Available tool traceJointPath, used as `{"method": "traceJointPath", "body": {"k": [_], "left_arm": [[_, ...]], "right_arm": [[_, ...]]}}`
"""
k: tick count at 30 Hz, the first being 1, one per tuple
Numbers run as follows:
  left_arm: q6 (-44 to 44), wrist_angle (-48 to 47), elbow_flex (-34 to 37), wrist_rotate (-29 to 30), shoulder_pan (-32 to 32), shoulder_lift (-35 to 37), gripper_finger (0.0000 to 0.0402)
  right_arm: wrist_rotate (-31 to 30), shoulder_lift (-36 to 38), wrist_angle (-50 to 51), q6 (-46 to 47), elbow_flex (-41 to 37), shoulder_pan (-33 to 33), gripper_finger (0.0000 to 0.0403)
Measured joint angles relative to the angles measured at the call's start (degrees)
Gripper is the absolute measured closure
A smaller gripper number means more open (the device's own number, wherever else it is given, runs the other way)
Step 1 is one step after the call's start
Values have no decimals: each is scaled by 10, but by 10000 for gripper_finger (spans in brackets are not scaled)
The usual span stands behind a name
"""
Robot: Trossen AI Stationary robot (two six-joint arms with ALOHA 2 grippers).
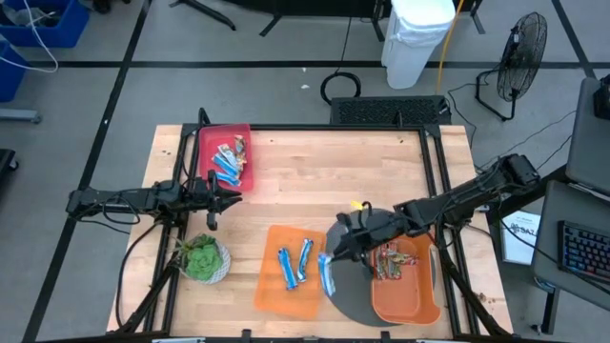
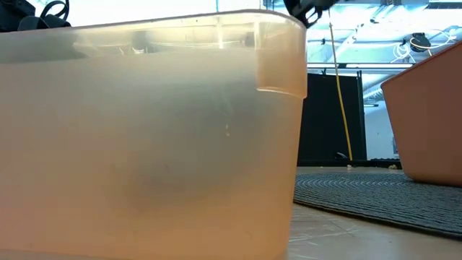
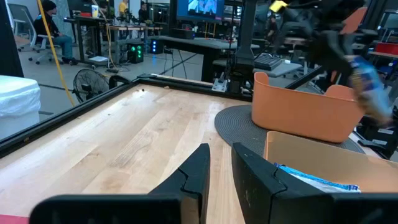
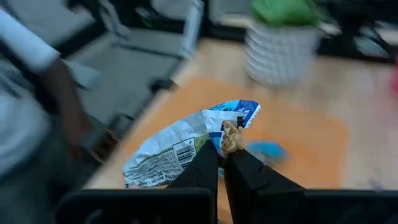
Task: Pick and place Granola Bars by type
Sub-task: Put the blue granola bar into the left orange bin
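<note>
Right gripper: it is at about 5 o'clock on the table, over the edge of the round dark mat. Its jaws are pinched tight on a blue and white bar. In the right wrist view the wrapper looks whole, with a crumbly brown snack pictured on it by the fingertips.

Held bar: in the high view it hangs just below the gripper, between the flat orange tray and the deeper orange bin, at about 5 o'clock.

Left gripper: it is at about 9 o'clock on the table, just below the red bin. Its jaws stand a little apart, and nothing shows between the fingers in the left wrist view.

Red bin: it is at about 10 o'clock. Inside are a few Granola Bars, some blue and some brownish. I cannot tell how many.

Flat orange tray: it is at about 6 o'clock. 2 blue bars lie on it, side by side.

Deeper orange bin: it is at about 4 o'clock, partly on the round dark mat. Reddish-brown bars lie in it near its upper left side.

Green plant: it sits in a white bowl at about 7 o'clock, below the left arm.

Low view: a see-through orange bin fills most of it, so the bars are hidden there.
</note>
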State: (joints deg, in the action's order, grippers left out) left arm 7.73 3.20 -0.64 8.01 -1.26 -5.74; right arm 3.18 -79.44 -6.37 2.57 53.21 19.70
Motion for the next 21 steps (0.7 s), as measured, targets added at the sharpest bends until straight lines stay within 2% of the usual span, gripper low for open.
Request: {"method": "traceJointPath", "body": {"k": [5,9,16,21], "left_arm": [[0,0,0,0,0,0,330],[0,0,0,0,0,0,330],[0,0,0,0,0,0,330],[0,0,0,0,0,0,330]], "right_arm": [[73,-1,-110,4,-17,15,399],[105,-1,-171,7,-17,28,399],[106,-1,-165,4,15,37,399],[105,-1,-107,-6,61,37,399]]}}
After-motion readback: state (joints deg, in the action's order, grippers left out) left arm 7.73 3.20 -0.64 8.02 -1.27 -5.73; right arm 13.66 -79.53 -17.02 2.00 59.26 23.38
